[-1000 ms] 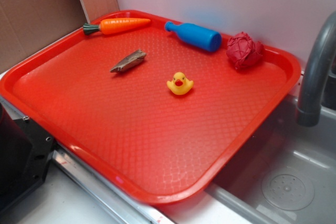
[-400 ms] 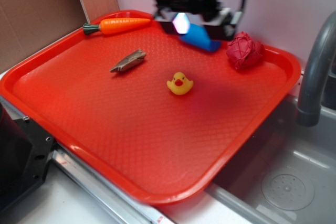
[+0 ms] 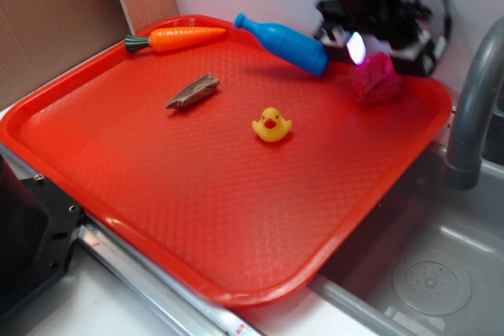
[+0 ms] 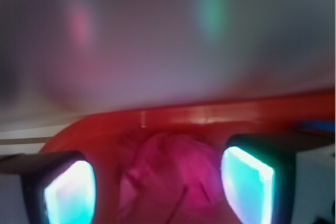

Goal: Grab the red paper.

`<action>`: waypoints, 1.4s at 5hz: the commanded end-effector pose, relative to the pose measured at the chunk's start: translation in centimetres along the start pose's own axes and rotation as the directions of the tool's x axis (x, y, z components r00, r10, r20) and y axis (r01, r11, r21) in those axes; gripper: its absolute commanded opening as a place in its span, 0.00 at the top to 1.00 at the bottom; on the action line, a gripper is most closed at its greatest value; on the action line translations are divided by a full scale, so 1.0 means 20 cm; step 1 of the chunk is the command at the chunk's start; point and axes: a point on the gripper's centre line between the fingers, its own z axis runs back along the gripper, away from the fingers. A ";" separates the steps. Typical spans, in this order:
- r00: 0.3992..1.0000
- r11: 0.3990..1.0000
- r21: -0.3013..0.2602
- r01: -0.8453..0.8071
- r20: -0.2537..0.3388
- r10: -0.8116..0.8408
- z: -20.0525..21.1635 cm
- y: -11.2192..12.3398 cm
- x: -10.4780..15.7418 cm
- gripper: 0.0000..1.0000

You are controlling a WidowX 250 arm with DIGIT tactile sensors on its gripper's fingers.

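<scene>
The red paper (image 3: 379,81) is a crumpled ball in the far right corner of the red tray (image 3: 197,218). My gripper (image 3: 376,46) hangs blurred just above and behind the ball. In the wrist view the red paper (image 4: 170,174) lies between my two glowing fingers (image 4: 247,182), with a gap only on the left side. The gripper (image 4: 157,187) is open and holds nothing.
On the tray are a blue bottle (image 3: 285,43), a toy carrot (image 3: 177,38), a yellow duck (image 3: 272,125) and a brown piece (image 3: 192,91). A grey faucet (image 3: 472,108) and a sink (image 3: 433,273) are to the right. A white wall stands close behind.
My gripper has come into view and moved right from above the blue bottle to above the red paper. The bottle has shifted: its neck now points further left.
</scene>
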 end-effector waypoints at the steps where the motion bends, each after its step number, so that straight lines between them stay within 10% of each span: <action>1: 0.993 0.992 -0.030 0.120 -0.012 -0.120 0.04 -0.07 -0.06 0.60; 2: 0.988 0.987 0.042 0.153 -0.007 -0.152 0.18 -0.05 -0.12 1.00; 6: 0.998 1.000 -0.021 0.011 -0.066 -0.012 1.37 0.48 -0.39 1.00; 7: 0.988 0.998 0.066 -0.015 -0.154 0.025 1.26 0.50 -0.39 1.00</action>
